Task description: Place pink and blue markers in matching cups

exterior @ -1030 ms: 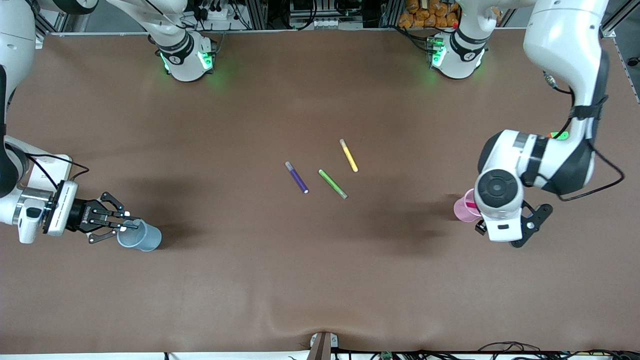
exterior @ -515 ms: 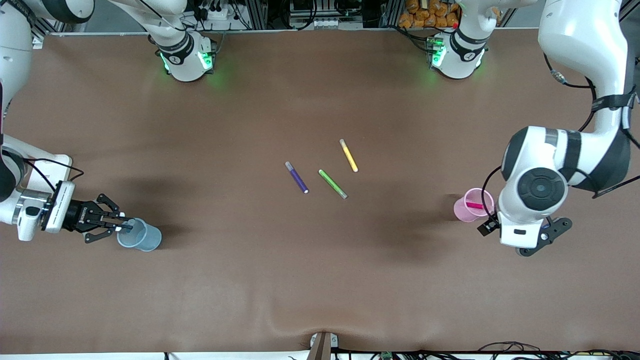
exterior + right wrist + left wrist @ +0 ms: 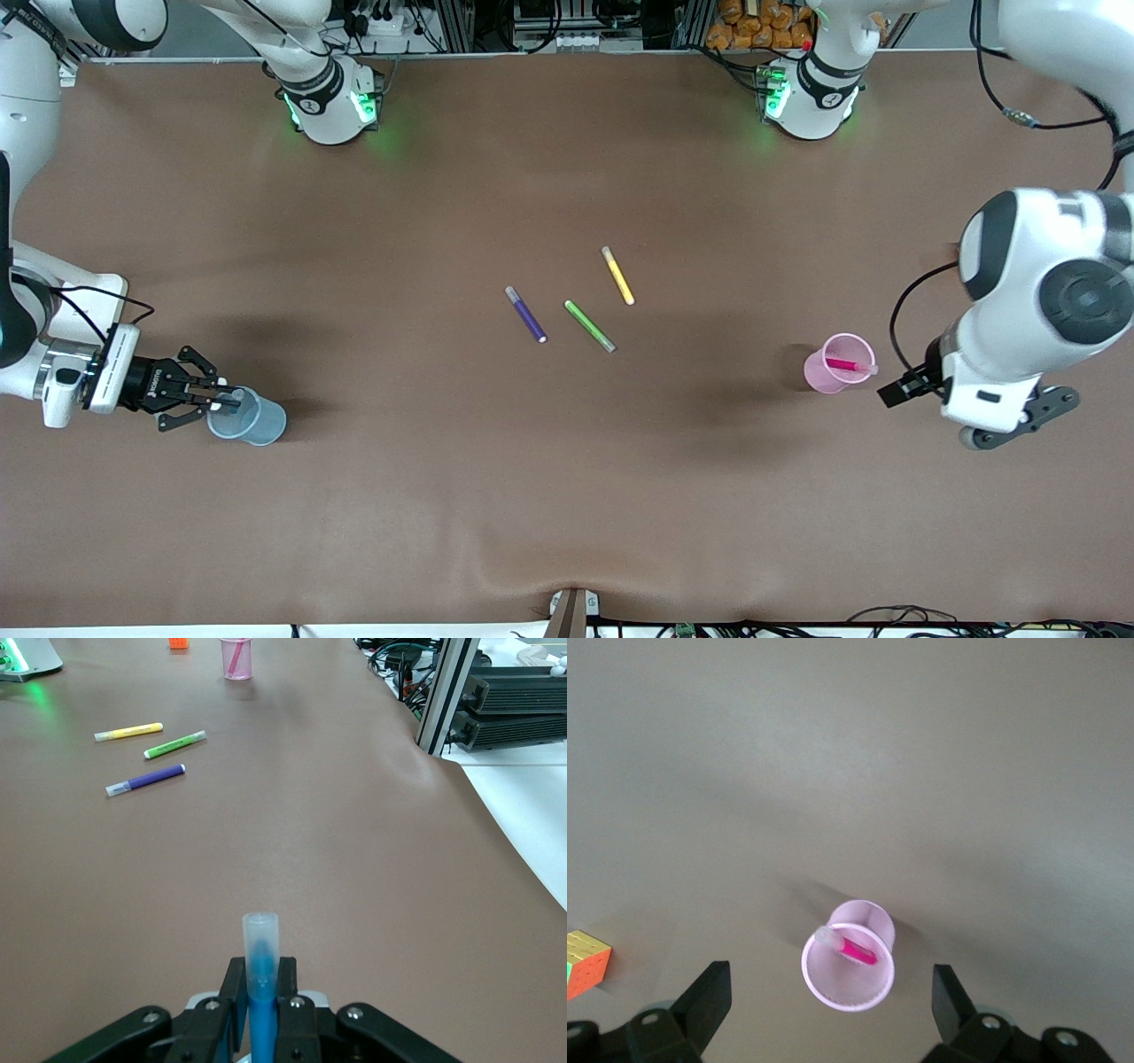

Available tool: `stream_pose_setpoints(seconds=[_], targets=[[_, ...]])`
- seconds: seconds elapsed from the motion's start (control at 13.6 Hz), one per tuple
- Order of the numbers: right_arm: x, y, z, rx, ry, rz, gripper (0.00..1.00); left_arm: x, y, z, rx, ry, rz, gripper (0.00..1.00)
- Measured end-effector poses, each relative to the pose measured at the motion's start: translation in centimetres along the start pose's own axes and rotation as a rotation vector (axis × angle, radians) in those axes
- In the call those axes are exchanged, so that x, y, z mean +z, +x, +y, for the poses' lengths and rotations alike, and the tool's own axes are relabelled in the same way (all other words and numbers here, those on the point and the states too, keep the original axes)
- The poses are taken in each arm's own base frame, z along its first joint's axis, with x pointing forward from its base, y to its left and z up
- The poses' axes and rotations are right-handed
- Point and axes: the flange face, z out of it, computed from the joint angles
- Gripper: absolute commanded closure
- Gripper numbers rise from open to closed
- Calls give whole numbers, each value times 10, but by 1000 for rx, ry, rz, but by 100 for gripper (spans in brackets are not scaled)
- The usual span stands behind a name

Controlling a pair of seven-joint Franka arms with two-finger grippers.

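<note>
The pale pink cup point(image 3: 833, 368) stands toward the left arm's end of the table with the pink marker point(image 3: 848, 364) leaning inside it. My left gripper point(image 3: 1014, 424) is open and empty in the air beside that cup. In the left wrist view the cup point(image 3: 849, 979) and marker point(image 3: 858, 950) lie below the gripper point(image 3: 830, 974), between its spread fingers. My right gripper point(image 3: 217, 399) is shut on the blue marker point(image 3: 260, 943) at the rim of the light blue cup point(image 3: 252, 421), toward the right arm's end.
A dark purple pen point(image 3: 526, 315), a green pen point(image 3: 590, 326) and a yellow pen point(image 3: 617, 276) lie in the middle of the table. A colour cube point(image 3: 585, 961) sits near the pink cup. The table's edge point(image 3: 461, 771) shows in the right wrist view.
The left arm has drawn away from the pink cup toward its end of the table, leaving the pink marker in the cup. The right gripper has barely shifted at the blue cup.
</note>
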Motion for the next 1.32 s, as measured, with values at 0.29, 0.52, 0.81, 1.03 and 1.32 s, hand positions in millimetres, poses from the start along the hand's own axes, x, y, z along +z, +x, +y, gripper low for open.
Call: stream_pose_setpoints(seconds=[0.29,0.52,0.81,1.03,1.32], targets=[[0,0,0,1,-1,4,0,-59,-2,-37,-6,-33,37,0],[1,2,0,44,6,17,0,-100,-17,-55,83,-22,49,0],[-7,24,7,145,27,34,0,-138,-32,-86,184,-42,33,0],[-26,51,10,228,30,-27,0,-156,-39,-121,274,-64,-3,0],[-52,115,7,341,30,-181,0,-175,-62,-158,373,-66,-33,0]])
